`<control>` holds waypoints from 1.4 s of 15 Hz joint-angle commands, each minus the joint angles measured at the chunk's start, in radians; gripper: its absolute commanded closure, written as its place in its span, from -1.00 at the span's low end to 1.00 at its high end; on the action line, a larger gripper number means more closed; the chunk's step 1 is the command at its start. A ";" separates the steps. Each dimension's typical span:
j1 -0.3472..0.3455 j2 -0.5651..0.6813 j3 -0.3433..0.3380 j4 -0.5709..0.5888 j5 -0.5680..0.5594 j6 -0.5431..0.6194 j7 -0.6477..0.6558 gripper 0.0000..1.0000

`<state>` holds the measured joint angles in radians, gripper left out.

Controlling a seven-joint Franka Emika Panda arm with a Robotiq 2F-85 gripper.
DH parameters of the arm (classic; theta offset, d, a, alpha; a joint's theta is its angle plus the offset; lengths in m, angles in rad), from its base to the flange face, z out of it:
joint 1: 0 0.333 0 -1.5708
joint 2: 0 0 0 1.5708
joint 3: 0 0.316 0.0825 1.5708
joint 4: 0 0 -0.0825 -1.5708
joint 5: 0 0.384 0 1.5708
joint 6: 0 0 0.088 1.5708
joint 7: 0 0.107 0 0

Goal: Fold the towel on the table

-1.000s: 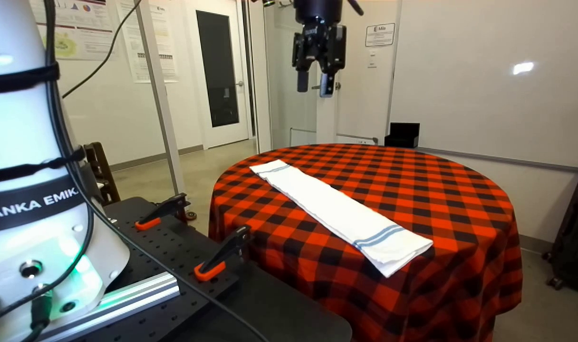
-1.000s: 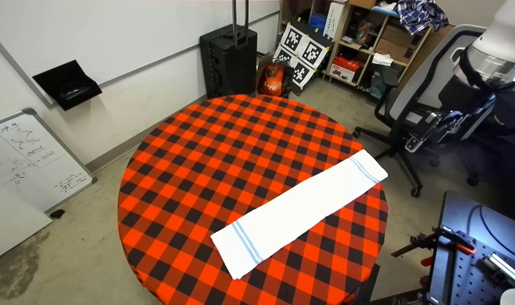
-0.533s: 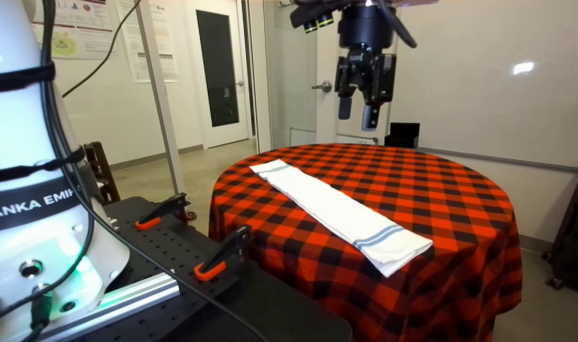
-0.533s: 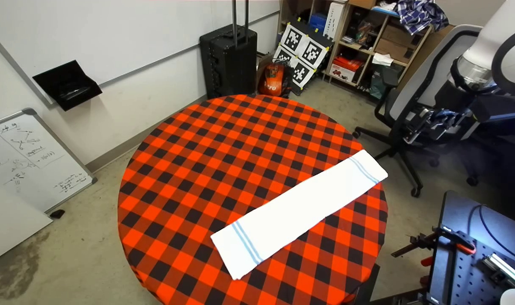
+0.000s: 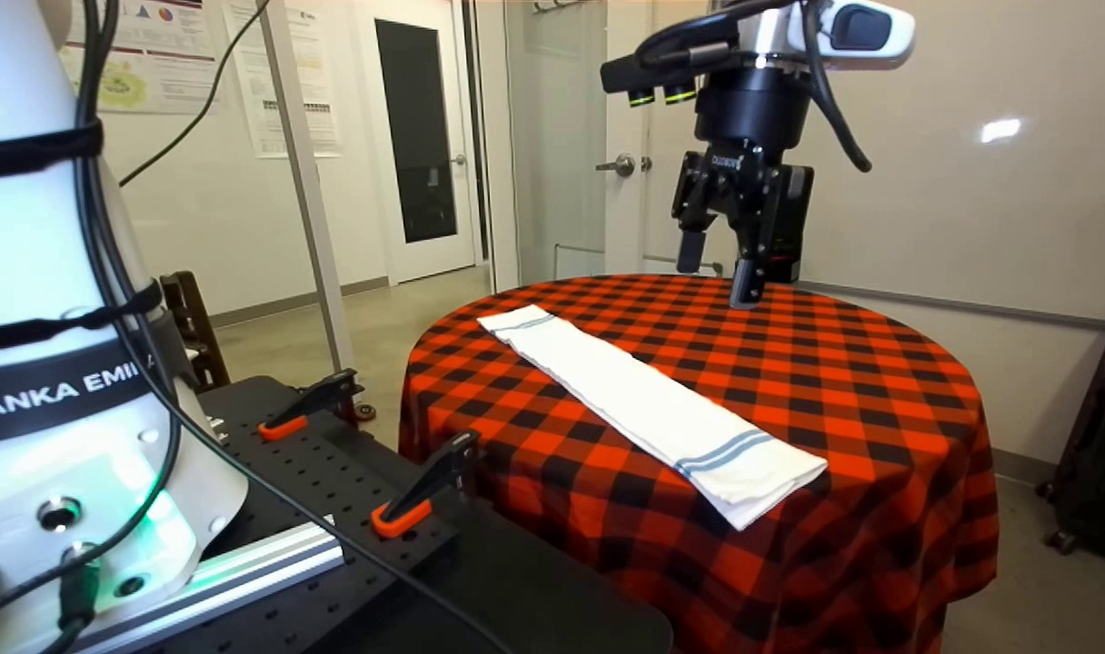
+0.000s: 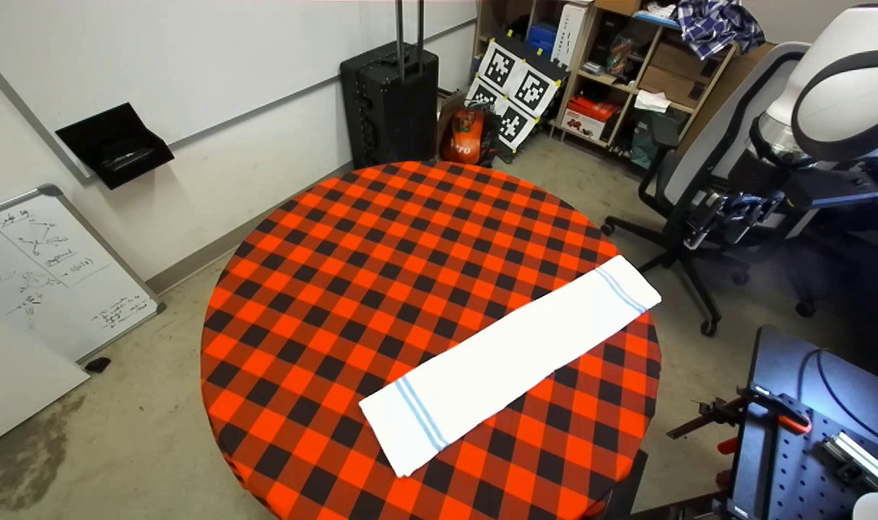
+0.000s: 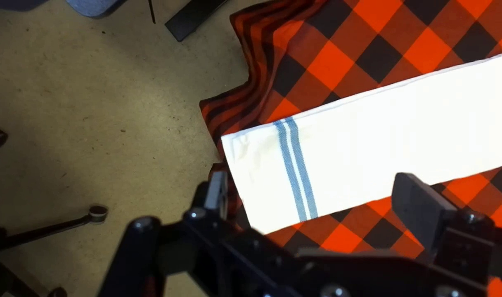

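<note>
The white towel with blue stripes near both ends (image 5: 643, 400) lies flat as a long narrow strip on the round table with a red-and-black checked cloth (image 5: 843, 363). It also lies slantwise in an exterior view (image 6: 511, 354). My gripper (image 5: 718, 269) hangs in the air above table height, apart from the towel, fingers pointing down. In an exterior view the gripper (image 6: 715, 235) shows beyond the towel's far right end. In the wrist view the gripper (image 7: 311, 185) is open and empty, its fingers wide apart, with the towel's striped end (image 7: 271, 177) in view below it.
The robot's black base table (image 5: 552, 581) with orange-tipped clamps (image 5: 425, 490) stands beside the round table. An office chair (image 6: 713, 159) stands by the arm. A black case (image 6: 388, 108) and a whiteboard (image 6: 193, 65) are behind the table.
My gripper has come down and, in an exterior view, moved to the right. Its fingers stay apart. The towel has not moved.
</note>
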<state>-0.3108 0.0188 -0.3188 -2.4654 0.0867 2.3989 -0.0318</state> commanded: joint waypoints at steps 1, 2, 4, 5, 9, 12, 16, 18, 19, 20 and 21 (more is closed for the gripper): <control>-0.004 0.025 0.002 0.010 0.031 -0.002 -0.021 -1.00; -0.007 0.051 0.003 0.021 0.056 -0.002 -0.040 -1.00; -0.010 0.087 0.005 0.039 0.071 -0.002 -0.050 -1.00; -0.011 0.094 0.005 0.045 0.072 -0.002 -0.050 -1.00; -0.011 0.096 0.005 0.049 0.073 -0.002 -0.050 -1.00; -0.011 0.096 0.005 0.049 0.073 -0.002 -0.050 -1.00; -0.010 0.132 0.018 0.079 0.116 -0.006 -0.060 -1.00; -0.009 0.164 0.027 0.103 0.136 -0.003 -0.052 -1.00; -0.012 0.183 0.033 0.123 0.159 -0.021 -0.058 -1.00; -0.018 0.208 0.041 0.150 0.195 -0.041 -0.072 -1.00; -0.025 0.231 0.049 0.173 0.230 -0.048 -0.081 -1.00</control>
<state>-0.3158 0.1638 -0.2962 -2.3830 0.2254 2.3922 -0.0832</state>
